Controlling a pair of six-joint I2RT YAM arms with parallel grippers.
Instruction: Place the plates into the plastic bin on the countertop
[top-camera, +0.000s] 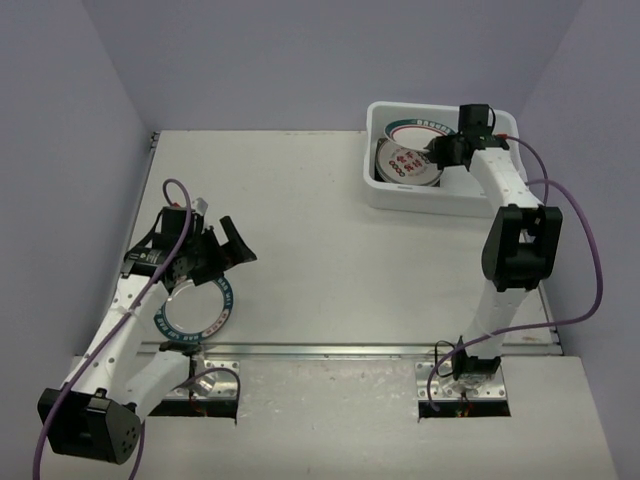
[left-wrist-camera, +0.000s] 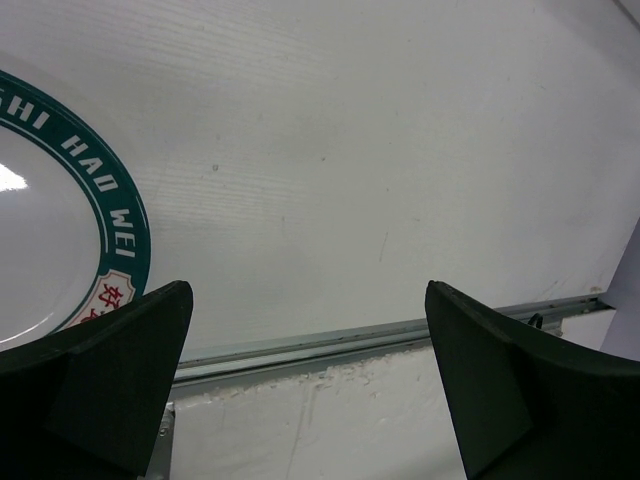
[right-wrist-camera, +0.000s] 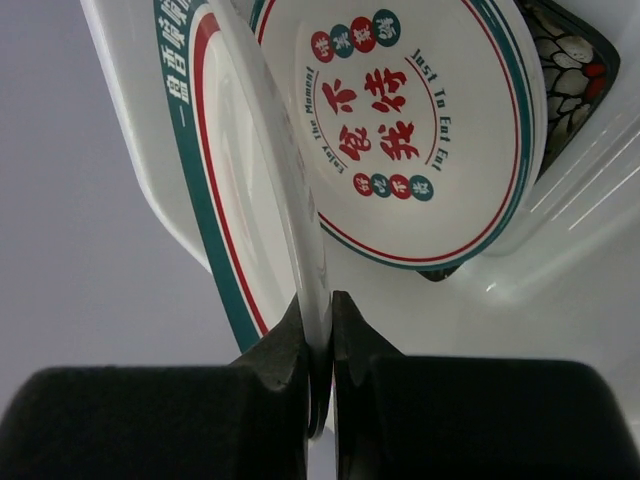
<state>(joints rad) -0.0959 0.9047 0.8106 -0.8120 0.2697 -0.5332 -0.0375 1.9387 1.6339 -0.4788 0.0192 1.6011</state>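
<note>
My right gripper (top-camera: 441, 152) is over the white plastic bin (top-camera: 437, 203) at the back right. It is shut on the rim of a round white plate with a teal lettered rim (top-camera: 416, 127), which is held on edge in the bin. The right wrist view shows my right gripper (right-wrist-camera: 320, 310) pinching this plate (right-wrist-camera: 235, 170). Beside it a round plate with red characters (right-wrist-camera: 400, 120) lies on a black floral plate (right-wrist-camera: 572, 60). My left gripper (top-camera: 237, 246) is open and empty. Another teal-lettered plate (top-camera: 196, 316) lies on the countertop (top-camera: 320, 250) beside it, at the left of the left wrist view (left-wrist-camera: 50, 230).
A metal rail (top-camera: 340, 349) runs along the near edge of the countertop and also shows in the left wrist view (left-wrist-camera: 380, 335). Grey walls stand at the left, back and right. The bin sits close to the right wall.
</note>
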